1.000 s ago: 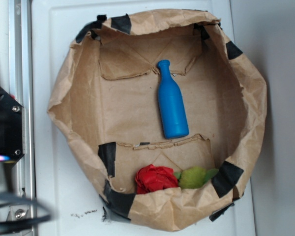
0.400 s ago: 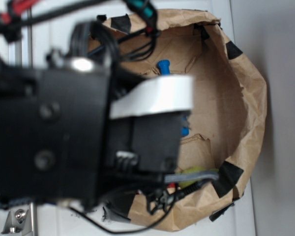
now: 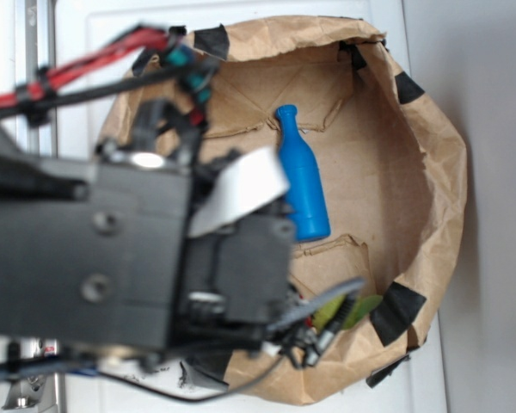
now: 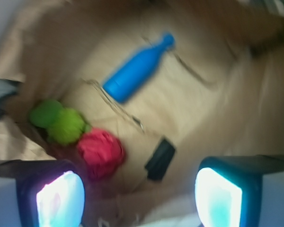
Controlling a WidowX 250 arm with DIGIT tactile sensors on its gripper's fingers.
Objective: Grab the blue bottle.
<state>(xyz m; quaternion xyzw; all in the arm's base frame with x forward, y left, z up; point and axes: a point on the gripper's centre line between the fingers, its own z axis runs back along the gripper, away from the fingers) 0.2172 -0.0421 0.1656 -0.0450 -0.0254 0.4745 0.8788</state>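
Blue bottle (image 3: 302, 176) (image 4: 135, 70) lying on its side on the floor of the crumpled brown paper bag (image 3: 430, 146) (image 4: 217, 109), neck toward the bag's far wall, touched by nothing. Beyond the bottle's base, past a paper fold, a red crumpled object (image 4: 100, 150) rests against a green soft object (image 4: 61, 123) (image 3: 348, 310). Gripper (image 4: 139, 191), held well apart from the bottle, has its jaws spread wide with nothing between the fingers (image 4: 60, 197); the black arm (image 3: 112, 258) covers the bag's left side.
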